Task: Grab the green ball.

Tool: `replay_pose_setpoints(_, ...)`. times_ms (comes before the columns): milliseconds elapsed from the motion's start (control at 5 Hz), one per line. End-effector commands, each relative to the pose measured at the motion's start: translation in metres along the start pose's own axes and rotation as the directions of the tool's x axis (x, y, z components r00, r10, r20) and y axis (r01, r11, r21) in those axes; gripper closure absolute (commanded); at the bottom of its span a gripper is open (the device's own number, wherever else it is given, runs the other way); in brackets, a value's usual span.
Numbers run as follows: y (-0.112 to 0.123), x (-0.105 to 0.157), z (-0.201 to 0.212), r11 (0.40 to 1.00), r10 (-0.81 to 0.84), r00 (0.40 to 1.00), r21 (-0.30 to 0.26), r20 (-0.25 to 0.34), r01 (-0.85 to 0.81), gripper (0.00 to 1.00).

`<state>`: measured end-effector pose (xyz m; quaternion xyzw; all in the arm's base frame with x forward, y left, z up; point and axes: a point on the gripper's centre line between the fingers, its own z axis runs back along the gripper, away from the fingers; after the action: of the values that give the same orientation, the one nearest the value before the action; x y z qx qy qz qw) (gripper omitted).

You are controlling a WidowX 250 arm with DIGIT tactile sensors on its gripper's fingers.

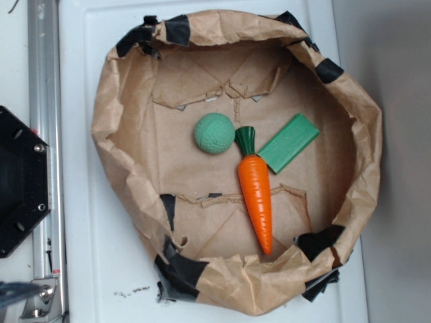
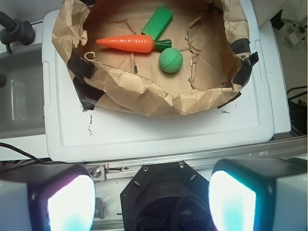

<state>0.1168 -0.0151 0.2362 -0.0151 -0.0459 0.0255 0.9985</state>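
Observation:
The green ball [image 1: 215,133] [image 2: 171,60] is a small mint-green dimpled sphere. It lies on the floor of a brown paper-lined basin [image 1: 135,182] [image 2: 144,96], just left of the carrot's dark green top in the exterior view. My gripper [image 2: 151,202] does not show in the exterior view. In the wrist view its two fingertips stand wide apart at the bottom corners, open and empty, high above the black robot base and far back from the ball.
An orange carrot [image 1: 256,195] [image 2: 127,43] and a flat green block [image 1: 289,142] [image 2: 158,21] lie beside the ball. The crumpled paper wall rings all three. The basin rests on a white tray [image 1: 87,269] [image 2: 144,139]; the black base [image 1: 17,182] [image 2: 168,197] sits beside a metal rail.

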Motion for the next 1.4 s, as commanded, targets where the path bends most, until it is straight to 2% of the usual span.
replay_pose_setpoints(0,0.0,0.0,0.0,1.0,0.0,1.0,0.0,0.0,0.0,0.0)
replay_pose_setpoints(200,0.022,0.031,-0.026,0.997,-0.05,0.984,-0.059,-0.17,0.041,0.0)
replay_pose_setpoints(400,0.037,0.065,-0.061,0.99,0.015,0.999,-0.14,-0.05,-0.022,0.0)
replay_pose_setpoints(600,0.045,0.102,-0.103,0.997,-0.002,1.0,-0.072,-0.023,0.001,0.0)
replay_pose_setpoints(800,0.037,0.117,-0.142,0.995,-0.093,0.994,-0.04,-0.049,0.092,0.0)
replay_pose_setpoints(1000,0.024,0.122,-0.176,0.988,-0.156,0.985,0.001,-0.077,0.157,0.0)
replay_pose_setpoints(1200,0.009,0.118,-0.212,0.961,-0.266,0.953,0.033,-0.147,0.274,0.0)
